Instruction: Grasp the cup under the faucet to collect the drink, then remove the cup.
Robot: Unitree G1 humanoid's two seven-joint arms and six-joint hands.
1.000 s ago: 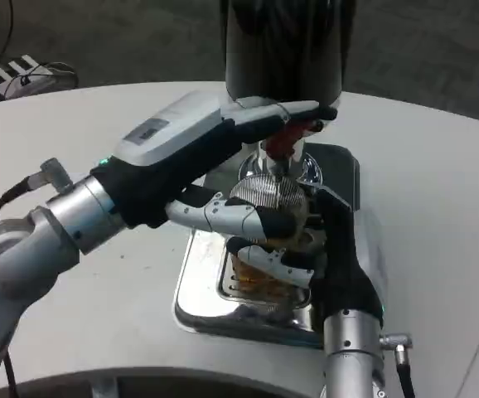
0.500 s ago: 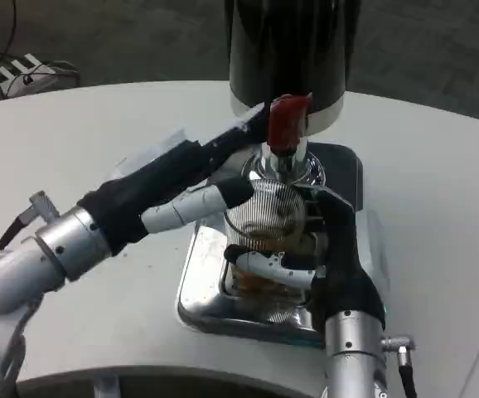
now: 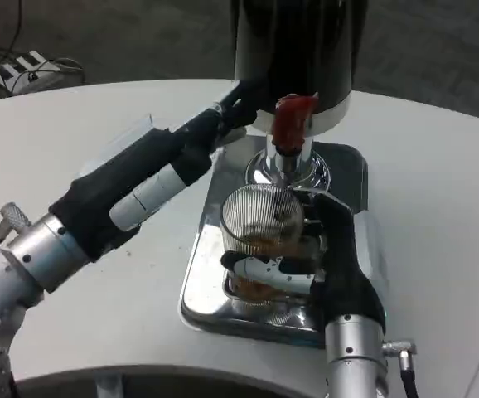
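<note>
The right hand (image 3: 335, 261) wraps its fingers around the ribbed clear cup (image 3: 260, 240), holding it above the steel drip tray (image 3: 202, 286) near the front edge of the white surface (image 3: 82, 124). Amber drink sits in the cup's lower part. The cup is just in front of the red tap (image 3: 291, 120) on the black dispenser (image 3: 296, 46). The left hand (image 3: 215, 124) reaches beside the tap; it is open and empty. Filling looks done; next, likely, draw the cup away, level.
</note>
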